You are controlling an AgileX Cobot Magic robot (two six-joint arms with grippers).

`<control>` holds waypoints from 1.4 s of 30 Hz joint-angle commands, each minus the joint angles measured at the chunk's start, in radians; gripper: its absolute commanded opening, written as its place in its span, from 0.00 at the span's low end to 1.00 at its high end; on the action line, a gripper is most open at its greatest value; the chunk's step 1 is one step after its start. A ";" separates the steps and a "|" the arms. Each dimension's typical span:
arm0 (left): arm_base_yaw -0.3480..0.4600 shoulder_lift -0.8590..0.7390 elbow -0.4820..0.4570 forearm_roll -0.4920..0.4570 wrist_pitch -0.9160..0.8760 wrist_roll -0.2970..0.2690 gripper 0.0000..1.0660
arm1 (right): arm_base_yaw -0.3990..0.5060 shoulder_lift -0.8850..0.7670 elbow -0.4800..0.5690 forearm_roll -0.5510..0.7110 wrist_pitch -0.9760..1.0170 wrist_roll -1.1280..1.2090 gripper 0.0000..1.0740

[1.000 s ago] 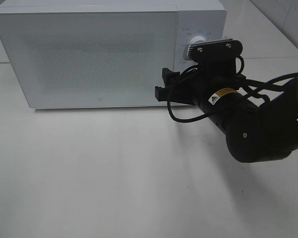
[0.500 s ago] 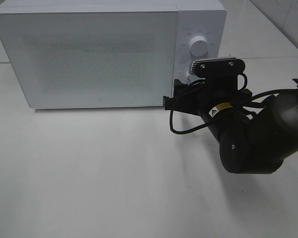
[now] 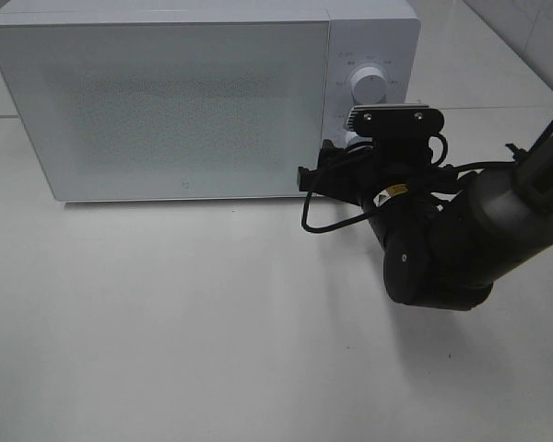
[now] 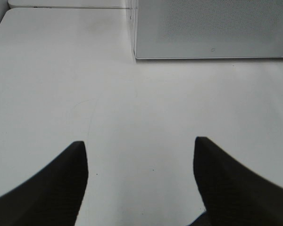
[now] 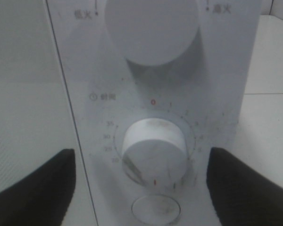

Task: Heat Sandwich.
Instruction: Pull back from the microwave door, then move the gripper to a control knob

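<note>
The sandwich is out of view. The white microwave (image 3: pixel 166 101) stands at the back of the table with its door closed. My right gripper (image 3: pixel 318 166) is open in front of the control panel, below the upper dial (image 3: pixel 369 85). In the right wrist view my right gripper (image 5: pixel 141 155) has a finger on each side of the lower timer dial (image 5: pixel 153 150), apart from it, and nothing is held. My left gripper (image 4: pixel 140 143) is open over bare white table, with the microwave's lower corner (image 4: pixel 134 54) ahead of it.
A round button (image 5: pixel 155 209) sits under the timer dial, and the upper dial (image 5: pixel 151 28) is above it. The white table (image 3: pixel 166 322) stretches in front of the microwave. A cable loop (image 3: pixel 318 226) hangs from the right arm.
The right arm has dropped from the upper dial and shifted slightly left, so its gripper now faces the lower dial. Both grippers stayed open.
</note>
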 commanded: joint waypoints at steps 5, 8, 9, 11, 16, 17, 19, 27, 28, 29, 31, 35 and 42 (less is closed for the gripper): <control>0.003 -0.017 0.003 -0.010 -0.011 -0.002 0.58 | -0.026 0.018 -0.055 -0.011 -0.106 -0.022 0.67; 0.003 -0.017 0.003 -0.010 -0.011 -0.002 0.58 | -0.037 0.024 -0.060 -0.022 -0.106 -0.024 0.66; 0.003 -0.017 0.003 -0.010 -0.011 -0.002 0.58 | -0.038 0.026 -0.060 -0.024 -0.106 -0.024 0.65; 0.003 -0.017 0.003 -0.010 -0.011 -0.002 0.58 | -0.038 0.026 -0.060 -0.020 -0.106 -0.024 0.63; 0.003 -0.017 0.003 -0.010 -0.011 -0.002 0.58 | -0.038 0.048 -0.066 -0.020 -0.106 -0.024 0.62; 0.003 -0.017 0.003 -0.010 -0.011 -0.002 0.58 | -0.038 0.048 -0.066 -0.020 -0.106 -0.024 0.62; 0.003 -0.017 0.003 -0.010 -0.011 -0.002 0.58 | -0.038 0.056 -0.072 -0.021 -0.106 -0.024 0.62; 0.003 -0.017 0.003 -0.010 -0.011 -0.002 0.58 | -0.038 0.058 -0.074 -0.021 -0.142 -0.024 0.59; 0.003 -0.017 0.003 -0.010 -0.011 -0.002 0.58 | -0.038 0.058 -0.074 -0.021 -0.151 -0.022 0.58; 0.003 -0.017 0.003 -0.010 -0.011 -0.002 0.58 | -0.038 0.058 -0.074 -0.021 -0.161 -0.020 0.56; 0.003 -0.017 0.003 -0.010 -0.011 -0.002 0.58 | -0.038 0.058 -0.074 -0.021 -0.188 -0.019 0.48; 0.003 -0.017 0.003 -0.010 -0.011 -0.002 0.58 | -0.038 0.053 -0.074 -0.020 -0.192 -0.025 0.06; 0.003 -0.017 0.003 -0.010 -0.011 -0.002 0.58 | -0.036 0.053 -0.074 -0.055 -0.193 -0.027 0.00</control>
